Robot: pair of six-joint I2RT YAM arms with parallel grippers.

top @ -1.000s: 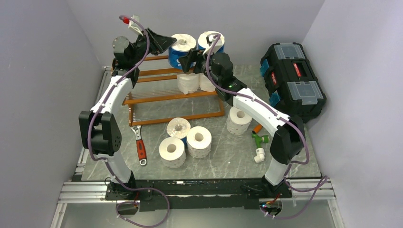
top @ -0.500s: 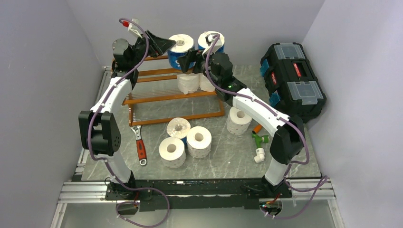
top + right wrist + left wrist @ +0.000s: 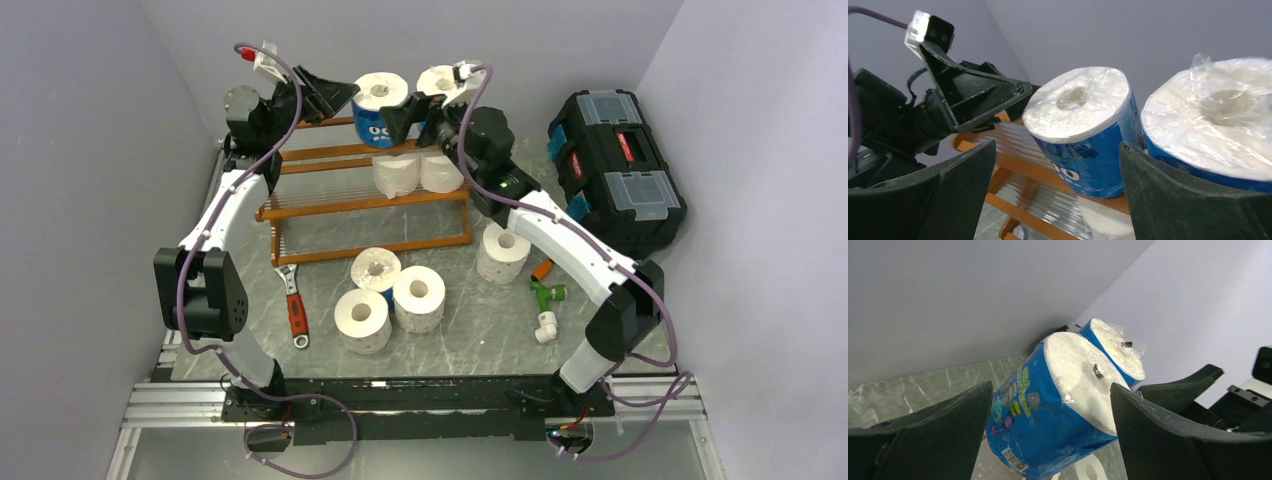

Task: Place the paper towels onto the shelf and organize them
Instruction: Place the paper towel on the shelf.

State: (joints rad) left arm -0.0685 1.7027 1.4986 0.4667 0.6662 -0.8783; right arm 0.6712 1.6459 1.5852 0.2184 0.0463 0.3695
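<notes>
Seen from above, the shelf (image 3: 330, 207) stands at the back of the desk (image 3: 460, 330). On its top tier two rolls in blue wrappers stand upright side by side, the left wrapped roll (image 3: 378, 105) and the right wrapped roll (image 3: 443, 80). Two plain rolls (image 3: 395, 175) sit on the middle tier just below them. In front of the shelf three loose rolls (image 3: 418, 295) cluster together on the desk, and a single roll (image 3: 503, 252) stands apart by the shelf's right end. A red-handled wrench (image 3: 296, 312) lies left of the cluster, a green fitting (image 3: 548, 295) to its right, and a black toolbox (image 3: 615, 170) at the desk's right side. The left end effector (image 3: 335, 95) hovers just left of the left wrapped roll; the right end effector (image 3: 408, 115) hangs in front of the two wrapped rolls.

From the left wrist, that end effector's fingers are spread wide and hold nothing; the left wrapped roll shows between them, beyond the tips, with the right one behind it.

From the right wrist, the fingers are likewise wide apart and empty. Both wrapped rolls stand on the orange top tier ahead, with the left end effector close beside the left roll; contact cannot be judged.
</notes>
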